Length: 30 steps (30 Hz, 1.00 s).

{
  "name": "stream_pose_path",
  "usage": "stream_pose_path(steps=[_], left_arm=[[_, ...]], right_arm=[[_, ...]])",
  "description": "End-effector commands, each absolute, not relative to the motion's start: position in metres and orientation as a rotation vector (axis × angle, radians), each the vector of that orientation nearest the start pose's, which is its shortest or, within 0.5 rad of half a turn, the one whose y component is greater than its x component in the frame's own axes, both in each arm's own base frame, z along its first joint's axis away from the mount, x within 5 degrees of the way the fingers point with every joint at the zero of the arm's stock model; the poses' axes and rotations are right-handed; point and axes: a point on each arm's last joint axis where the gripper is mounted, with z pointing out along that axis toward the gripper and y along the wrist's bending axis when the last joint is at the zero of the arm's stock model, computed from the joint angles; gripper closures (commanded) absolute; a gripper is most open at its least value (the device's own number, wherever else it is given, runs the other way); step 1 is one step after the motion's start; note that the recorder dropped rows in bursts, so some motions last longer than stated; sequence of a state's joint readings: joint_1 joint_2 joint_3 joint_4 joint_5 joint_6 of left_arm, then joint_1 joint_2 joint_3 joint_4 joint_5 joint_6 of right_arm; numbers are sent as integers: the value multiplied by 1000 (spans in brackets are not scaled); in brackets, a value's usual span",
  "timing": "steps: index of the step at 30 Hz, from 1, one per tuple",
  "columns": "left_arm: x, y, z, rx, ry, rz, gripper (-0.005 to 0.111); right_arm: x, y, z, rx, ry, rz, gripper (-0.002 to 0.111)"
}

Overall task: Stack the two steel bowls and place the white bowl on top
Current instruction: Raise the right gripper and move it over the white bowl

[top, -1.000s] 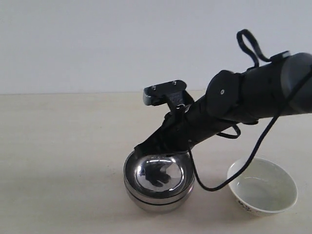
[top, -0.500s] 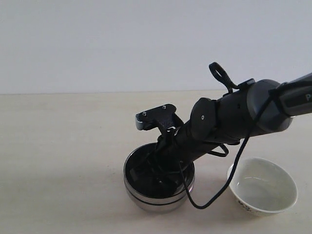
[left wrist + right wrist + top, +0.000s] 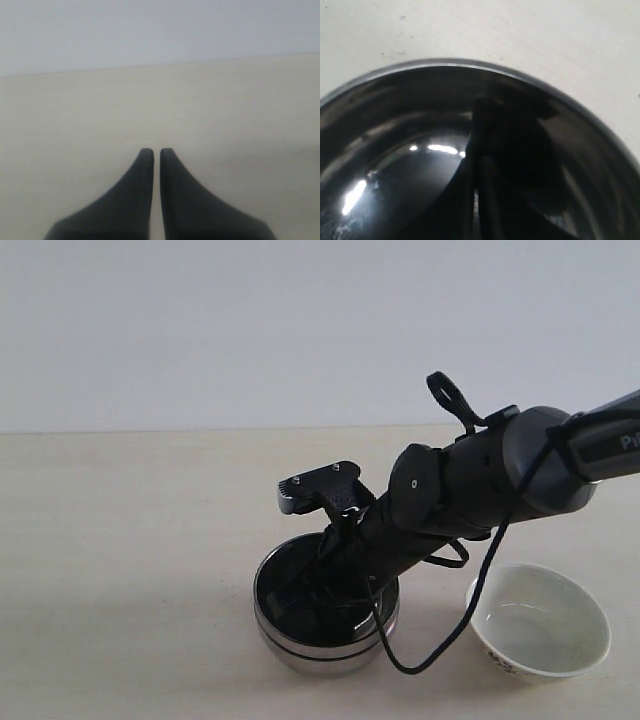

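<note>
The two steel bowls (image 3: 322,654) sit nested, one inside the other, on the table at front centre. My right gripper (image 3: 303,606) reaches down inside the upper bowl (image 3: 395,150), shut with nothing between its fingers, and its dark reflection fills the mirror-like inside. The white bowl (image 3: 545,640) stands upright to the right of the stack, apart from it, with dark marks on its outer wall. My left gripper (image 3: 156,150) is shut and empty above bare table; the exterior view does not show it.
The pale wooden table (image 3: 130,540) runs back to a plain white wall (image 3: 200,330). A black cable (image 3: 440,645) loops from the right arm down between the steel stack and the white bowl.
My right gripper has dropped from the upper steel bowl's rim down into the bowl, and the arm has lowered with it. The bowls and the left gripper have not moved.
</note>
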<state>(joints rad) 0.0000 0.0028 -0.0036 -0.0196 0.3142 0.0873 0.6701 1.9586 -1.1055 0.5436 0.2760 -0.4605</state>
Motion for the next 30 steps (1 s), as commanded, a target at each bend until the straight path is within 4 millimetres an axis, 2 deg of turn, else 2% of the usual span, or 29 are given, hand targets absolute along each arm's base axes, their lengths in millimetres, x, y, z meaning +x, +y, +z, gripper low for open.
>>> stream_pose_path(steps=[1, 9, 13, 18, 22, 25, 30], left_arm=[[54, 0, 185, 59, 1799, 40, 103], [54, 0, 185, 59, 1799, 40, 103], [54, 0, 185, 59, 1799, 40, 103], [54, 0, 185, 59, 1799, 40, 103], [54, 0, 185, 59, 1799, 40, 103], [54, 0, 185, 59, 1799, 40, 103], [54, 0, 185, 59, 1799, 40, 103]], right_arm=[[295, 251, 133, -834, 2503, 450, 108], [297, 255, 140, -846, 2495, 466, 108], [300, 260, 153, -863, 2480, 498, 108], [298, 260, 184, -870, 2419, 531, 108], [289, 253, 213, -956, 2361, 508, 108], [284, 243, 236, -958, 2339, 507, 108], [280, 217, 271, -864, 2336, 487, 108]])
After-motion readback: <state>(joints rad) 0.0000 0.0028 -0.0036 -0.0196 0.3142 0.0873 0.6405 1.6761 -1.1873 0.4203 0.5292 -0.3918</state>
